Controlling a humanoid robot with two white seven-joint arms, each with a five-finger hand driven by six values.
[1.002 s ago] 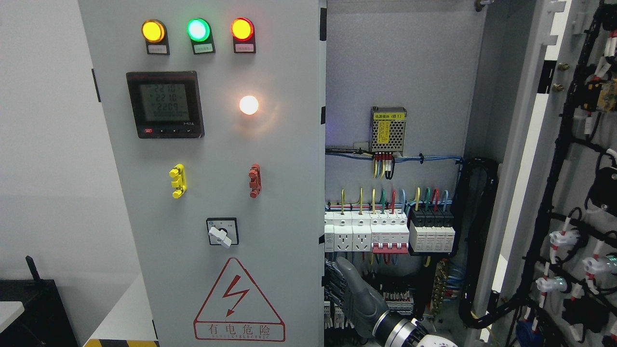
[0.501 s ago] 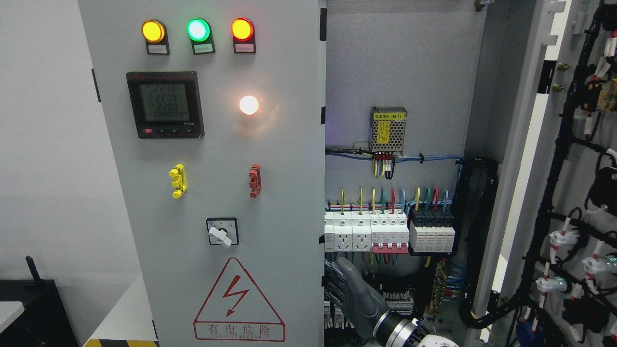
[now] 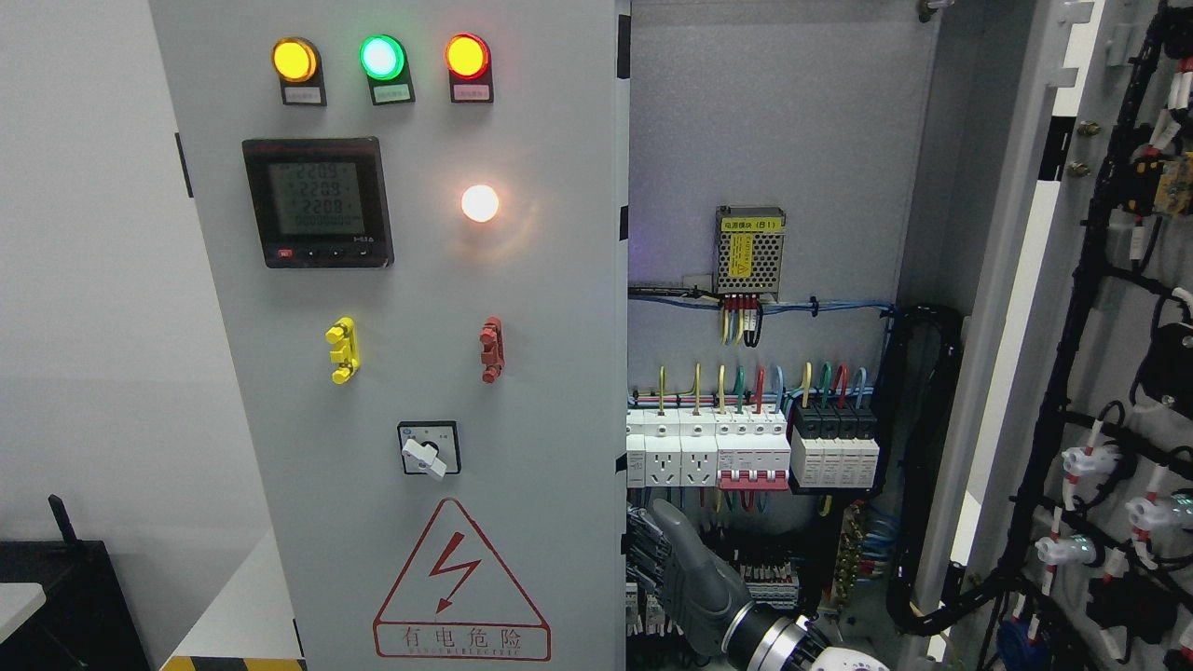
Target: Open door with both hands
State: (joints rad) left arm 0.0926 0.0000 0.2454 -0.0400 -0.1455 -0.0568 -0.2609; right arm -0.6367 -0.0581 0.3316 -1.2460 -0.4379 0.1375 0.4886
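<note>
**Right hand at inner edge of left cabinet door, right door already open**

The tall grey sheet-metal left door [image 3: 410,335] of the electrical cabinet fills the left and centre of the head view and looks closed or nearly so. It carries three round indicator lamps [image 3: 380,58] (amber, green, red), a black digital meter [image 3: 317,202], a lit white lamp [image 3: 480,203], a yellow clip [image 3: 342,350], a red clip [image 3: 491,349], a rotary selector switch [image 3: 428,449] and a red triangular shock-warning sticker [image 3: 461,582].

The right hand [image 3: 666,564], grey-black with a metal wrist, comes in from bottom right and sits low, just beside the door's free right edge, fingers [image 3: 643,559] pointing towards the edge. Whether they hook round the edge or only touch it cannot be told; nothing is visibly gripped. The left hand is not in view.

Handling, as a judgement: the door is stiff steel, fairly heavy with mounted instruments and wiring, hinged at left, smooth painted face, no handle seen. Best hold is the folded free edge, low down, clear of switches.

Beyond: the open cabinet interior shows white circuit breakers [image 3: 708,450], a mesh-covered power supply [image 3: 750,250] and coloured wires. The grey right door [image 3: 1002,308] stands swung open at the far right, with black cable looms [image 3: 1081,308].
</note>
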